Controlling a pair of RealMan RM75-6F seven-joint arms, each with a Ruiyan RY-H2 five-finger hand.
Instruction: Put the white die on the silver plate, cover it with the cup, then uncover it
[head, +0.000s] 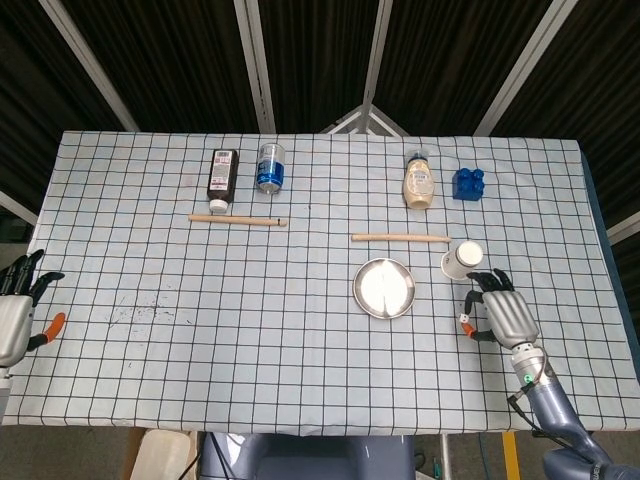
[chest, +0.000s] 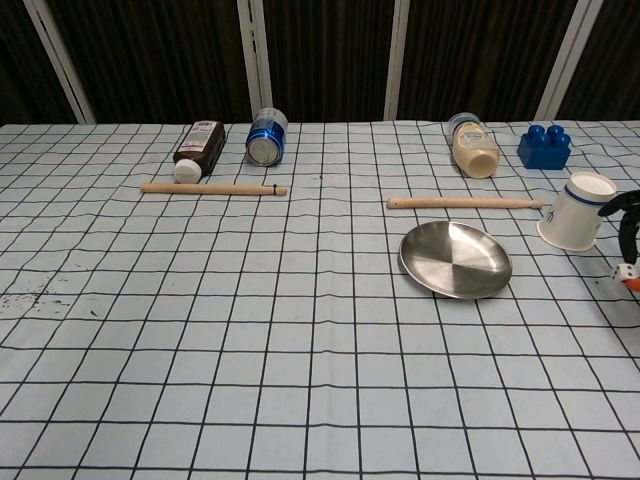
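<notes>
1. While our right hand (head: 505, 315) sits at the lower right of the head view, it pinches the small white die (chest: 622, 270) between an orange-tipped thumb and a finger, with the other fingers spread. In the chest view the die shows at the far right edge and seems clear of the checked tablecloth (head: 300, 350), but we can't be sure of that.
2. Our left hand (head: 15, 320) is at the far left edge of the head view, fingers apart, holding nothing. No risk from it.
3. Risk A: the pinch looks shallow on a tiny cube. If the fingers ease during the carry toward frame centre, we judge the die drops and rolls on the cloth, possibly off the near edge.
4. Risk B: the white paper cup (head: 462, 258) stands upside down just above the hand in the head view, between it and the thin wooden stick (head: 400, 238). A swing that drifts upward in frame could nudge the cup and knock it over.
5. Risk C: the round silver metal plate (head: 383, 288) is shallow and slick. If we release from too high, the die likely bounces or skates off the rim. Release low and near the middle.
6. Risk D: the die is at the chest view's edge and small between the fingertips in the head view, so we have poor feedback on a slip.
7. Bottles, can and blue block along the top of frame are well apart from the path.
</notes>
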